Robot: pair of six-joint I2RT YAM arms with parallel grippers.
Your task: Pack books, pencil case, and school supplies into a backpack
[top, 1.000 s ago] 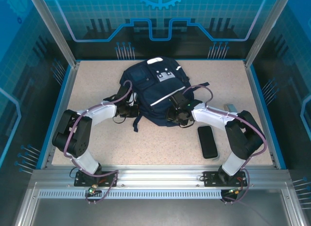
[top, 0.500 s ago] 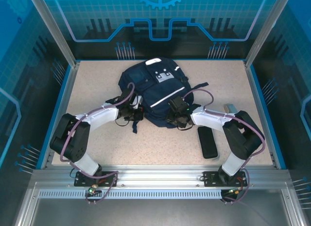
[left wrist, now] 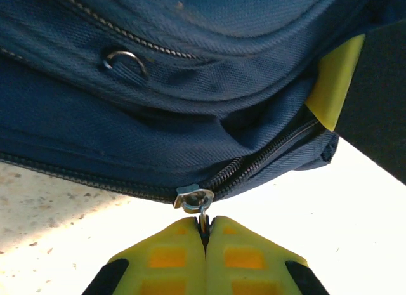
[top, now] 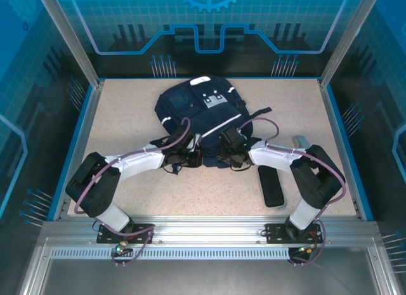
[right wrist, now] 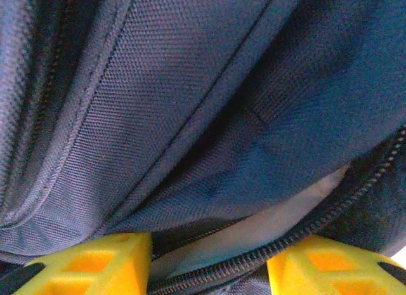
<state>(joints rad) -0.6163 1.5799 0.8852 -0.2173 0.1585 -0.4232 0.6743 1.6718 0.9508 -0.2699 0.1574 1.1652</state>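
Nearest me, on the speckled table (top: pixel 127 117) beside the right arm, lies a flat black oblong (top: pixel 271 185), well apart from everything else. A little farther in, both arms reach to the near edge of the backpack (top: pixel 196 111), which lies flat in the middle of the table. From above, the two hands are just dark lumps against the cloth. The wrist cameras tell more: the left gripper (left wrist: pixel 206 226) has its yellow fingers pressed together on the metal zipper pull (left wrist: pixel 195 198) at the bag's lower seam. The right gripper (right wrist: pixel 209 269) has its fingers apart, straddling a zipper edge (right wrist: pixel 298 235) where something pale shows in the gap. I cannot tell whether they press on the cloth.
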